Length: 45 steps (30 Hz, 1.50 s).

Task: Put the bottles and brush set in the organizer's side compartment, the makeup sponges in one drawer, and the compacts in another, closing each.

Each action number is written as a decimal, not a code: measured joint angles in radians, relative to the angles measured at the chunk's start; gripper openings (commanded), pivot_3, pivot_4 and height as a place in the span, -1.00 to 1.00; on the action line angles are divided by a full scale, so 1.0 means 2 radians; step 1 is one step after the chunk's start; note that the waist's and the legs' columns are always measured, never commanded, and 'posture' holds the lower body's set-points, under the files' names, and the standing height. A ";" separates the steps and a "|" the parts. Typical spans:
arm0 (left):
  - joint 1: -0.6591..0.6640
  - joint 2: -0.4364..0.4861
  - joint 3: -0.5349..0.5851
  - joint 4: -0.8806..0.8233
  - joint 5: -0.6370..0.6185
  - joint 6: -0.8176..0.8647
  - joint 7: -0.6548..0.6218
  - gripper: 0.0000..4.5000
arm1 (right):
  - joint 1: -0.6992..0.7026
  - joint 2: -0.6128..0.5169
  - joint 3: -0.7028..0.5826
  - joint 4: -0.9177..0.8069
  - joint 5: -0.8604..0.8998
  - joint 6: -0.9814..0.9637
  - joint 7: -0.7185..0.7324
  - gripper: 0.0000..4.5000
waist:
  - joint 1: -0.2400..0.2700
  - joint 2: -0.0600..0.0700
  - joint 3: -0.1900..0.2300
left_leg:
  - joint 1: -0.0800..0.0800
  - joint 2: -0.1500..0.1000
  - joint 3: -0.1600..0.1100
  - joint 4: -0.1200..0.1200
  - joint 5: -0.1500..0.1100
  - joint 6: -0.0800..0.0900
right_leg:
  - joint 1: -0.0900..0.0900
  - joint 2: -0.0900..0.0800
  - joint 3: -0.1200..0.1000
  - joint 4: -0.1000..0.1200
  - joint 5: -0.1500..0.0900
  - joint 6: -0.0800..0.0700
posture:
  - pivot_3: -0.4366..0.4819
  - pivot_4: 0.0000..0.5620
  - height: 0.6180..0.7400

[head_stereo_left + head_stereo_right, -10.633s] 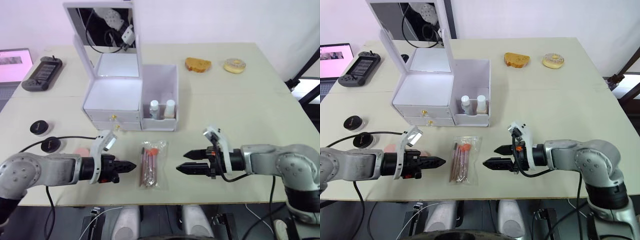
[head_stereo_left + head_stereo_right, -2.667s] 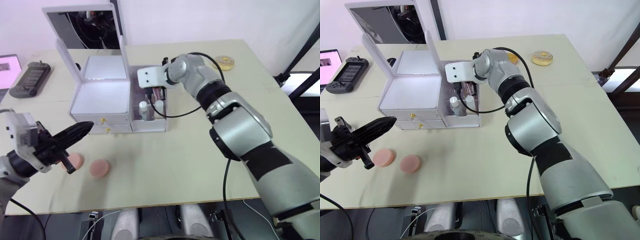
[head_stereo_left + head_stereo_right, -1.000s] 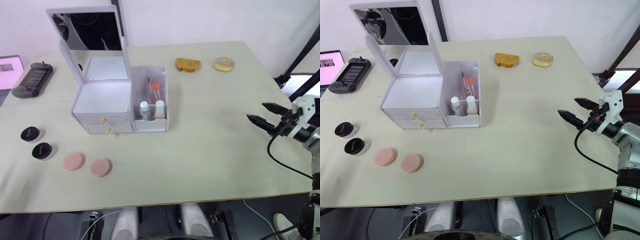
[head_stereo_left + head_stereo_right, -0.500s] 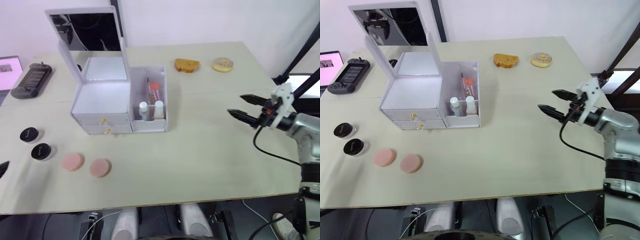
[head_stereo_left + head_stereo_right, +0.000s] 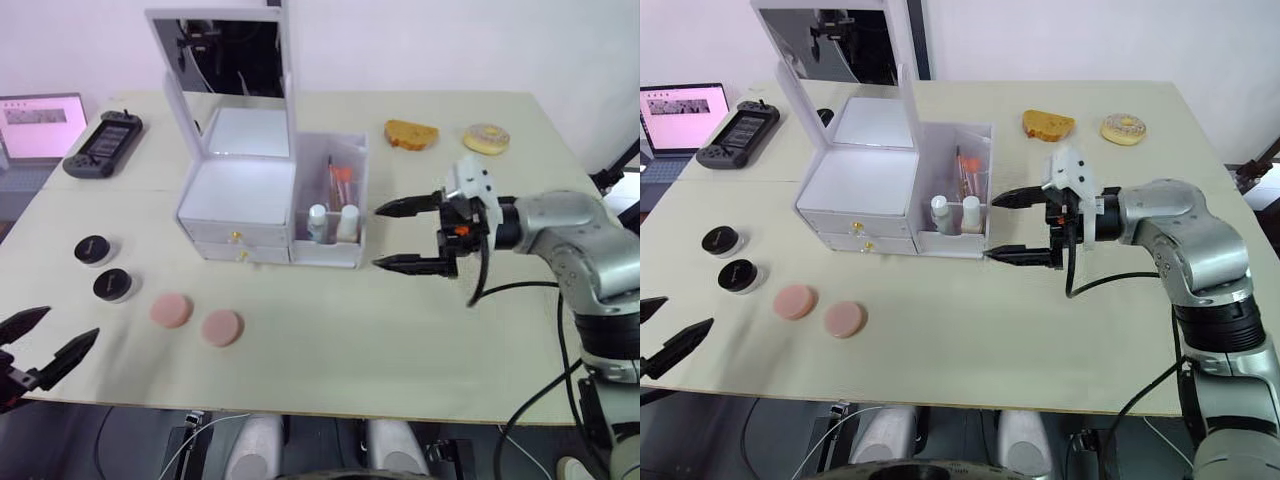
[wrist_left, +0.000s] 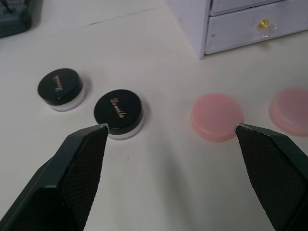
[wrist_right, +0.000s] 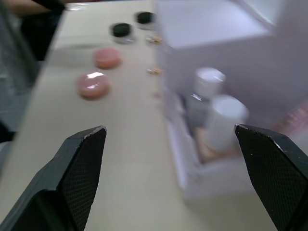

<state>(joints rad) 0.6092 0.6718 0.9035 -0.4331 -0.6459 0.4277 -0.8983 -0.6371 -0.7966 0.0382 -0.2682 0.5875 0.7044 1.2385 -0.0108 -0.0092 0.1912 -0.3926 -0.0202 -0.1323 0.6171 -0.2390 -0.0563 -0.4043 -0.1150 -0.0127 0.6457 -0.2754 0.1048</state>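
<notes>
The two bottles [image 5: 951, 214] and the brush set [image 5: 966, 170] are seen standing in the side compartment [image 5: 976, 130] of the organizer [image 5: 865, 185], and both drawers are shut. The right claw [image 5: 1015, 226] is held wide open just beside the organizer, with nothing in it. The left claw [image 5: 45, 343] is also open and empty at the near edge of the bench [image 5: 1040, 330], close to the two compacts [image 6: 89, 100] and the two pink makeup sponges [image 6: 243, 113], which are left lying on the bench.

White shiny plastic organizer [image 5: 245, 205], shiny mirror lid [image 5: 232, 55], smooth shiny pink makeup sponges [image 6: 217, 117], glossy black compacts [image 6: 118, 110], smooth matt table [image 5: 330, 340]
</notes>
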 measured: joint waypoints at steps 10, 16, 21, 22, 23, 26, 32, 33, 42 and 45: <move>0.028 -0.040 -0.024 -0.059 -0.020 0.012 0.010 0.96 | -0.047 0.013 0.008 -0.028 0.054 0.064 -0.015 1.00 | -0.002 0.000 0.000 | 0.000 0.000 0.002 0.000 0.000 0.000 | -0.001 0.000 0.001 0.000 0.000 0.000 | -0.05 -0.47 1.00; 0.007 -0.089 -0.035 -0.097 -0.050 0.013 0.066 0.96 | -0.060 0.021 0.013 -0.034 0.059 0.065 -0.035 1.00 | 0.002 -0.001 0.000 | 0.000 0.000 0.002 0.000 0.000 0.000 | 0.000 0.000 0.001 0.000 0.001 0.000 | -0.05 -0.47 1.00; -0.036 -0.144 -0.112 -0.165 -0.021 0.006 0.160 0.96 | -0.060 0.021 0.016 -0.035 0.054 0.065 -0.057 1.00 | 0.001 -0.001 0.000 | 0.000 0.000 0.003 0.000 0.000 0.000 | 0.000 0.000 0.002 0.000 0.002 0.002 | -0.05 -0.47 1.00; -0.047 -0.155 -0.135 -0.173 -0.006 0.002 0.180 0.96 | -0.060 0.021 0.016 -0.035 0.052 0.066 -0.061 1.00 | 0.001 -0.001 0.000 | 0.000 0.000 0.003 0.000 0.000 0.000 | 0.000 0.000 0.002 0.000 0.002 0.003 | -0.05 -0.47 1.00; -0.058 -0.164 -0.158 -0.179 0.011 -0.001 0.198 0.96 | -0.060 0.021 0.016 -0.035 0.052 0.066 -0.065 1.00 | 0.000 -0.001 0.000 | 0.001 0.000 0.003 0.000 0.000 0.000 | 0.000 0.000 0.002 0.000 0.002 0.003 | -0.05 -0.47 1.00; -0.091 -0.185 -0.228 -0.181 0.066 -0.006 0.246 0.96 | -0.060 0.021 0.017 -0.035 0.050 0.066 -0.075 1.00 | 0.000 -0.001 0.000 | 0.001 0.000 0.003 0.000 0.000 0.000 | 0.000 0.001 0.003 0.000 0.002 0.003 | -0.05 -0.47 1.00; -0.133 -0.219 -0.351 -0.149 0.141 -0.015 0.295 0.96 | -0.067 0.022 0.026 -0.035 0.045 0.066 -0.081 1.00 | 0.000 -0.001 0.000 | 0.001 0.000 0.003 0.001 0.000 0.000 | 0.000 0.001 0.003 0.000 0.003 0.003 | -0.05 -0.47 1.00; -0.136 -0.223 -0.360 -0.143 0.147 -0.017 0.299 0.96 | -0.068 0.022 0.028 -0.035 0.045 0.067 -0.082 1.00 | 0.000 -0.001 0.000 | 0.001 0.000 0.003 0.001 0.000 0.000 | 0.000 0.001 0.003 0.000 0.003 0.003 | -0.05 -0.47 1.00; -0.199 -0.254 -0.401 -0.094 0.183 -0.046 0.335 0.96 | -0.080 0.018 0.029 -0.038 0.042 0.082 -0.096 1.00 | 0.000 -0.001 0.000 | 0.000 0.000 0.003 0.002 0.000 0.000 | 0.000 0.001 0.003 0.000 0.003 0.004 | -0.05 -0.47 1.00; -0.213 -0.259 -0.407 -0.076 0.190 -0.049 0.342 0.73 | -0.082 0.018 0.029 -0.040 0.042 0.086 -0.100 1.00 | 0.000 -0.001 0.000 | 0.000 0.000 0.003 0.002 0.000 0.000 | 0.000 0.001 0.003 0.000 0.003 0.004 | -0.05 -0.47 1.00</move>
<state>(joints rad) 0.1837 0.1539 0.0905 -0.5852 -0.2652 0.3303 -0.2137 -0.8016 -0.7615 0.0960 -0.3490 0.6722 0.8755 1.0377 -0.0108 -0.0119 0.1911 -0.3921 -0.0206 -0.1259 0.6202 -0.2388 -0.0561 -0.4051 -0.1133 -0.0066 0.6452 -0.2693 0.1127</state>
